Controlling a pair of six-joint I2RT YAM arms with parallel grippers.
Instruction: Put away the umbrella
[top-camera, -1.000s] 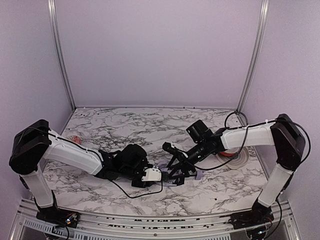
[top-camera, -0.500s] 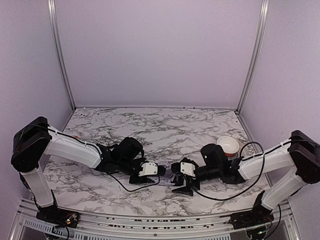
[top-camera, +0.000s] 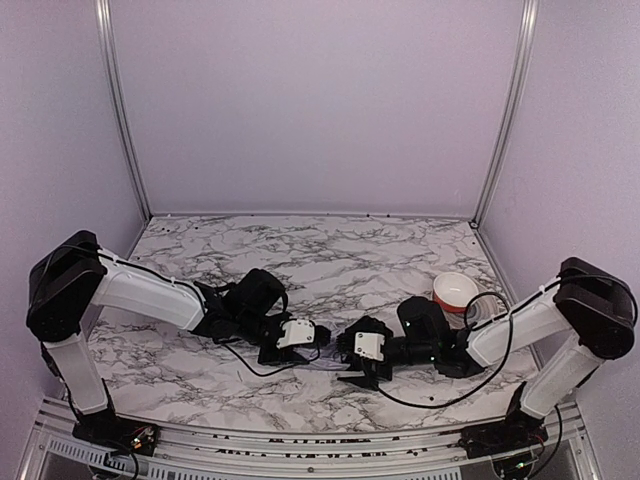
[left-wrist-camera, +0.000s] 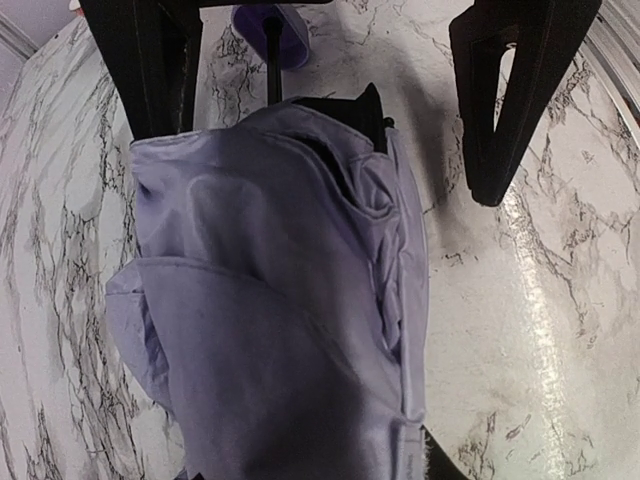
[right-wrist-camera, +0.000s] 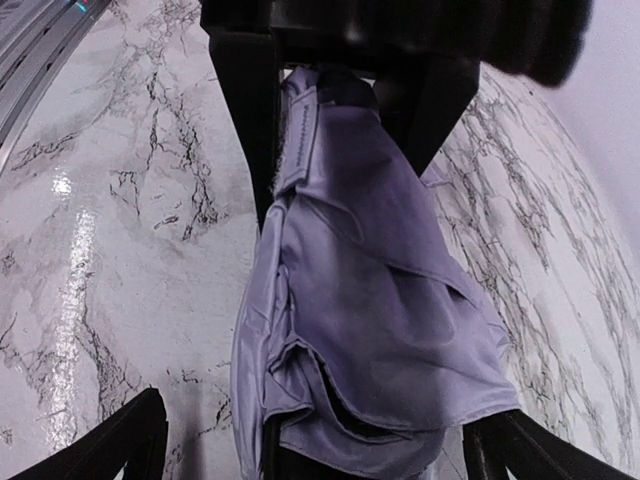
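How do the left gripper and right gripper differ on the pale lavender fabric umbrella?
The left gripper is clamped on the pale lavender fabric umbrella, cloth filling its jaws; the right gripper stands wide open, marble showing beside the cloth. The left gripper holds the canopy; the right gripper straddles the end with the lavender handle. Both lie low over the marble table, facing each other.

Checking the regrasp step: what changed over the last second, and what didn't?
The right arm dropped from a raised pose to lie low along the table; the right gripper now has its fingers spread wide either side of the umbrella, holding nothing. The bowl, earlier half hidden behind that arm, is in clear view. Unchanged: the left gripper stays clamped on the umbrella, barely shifted.
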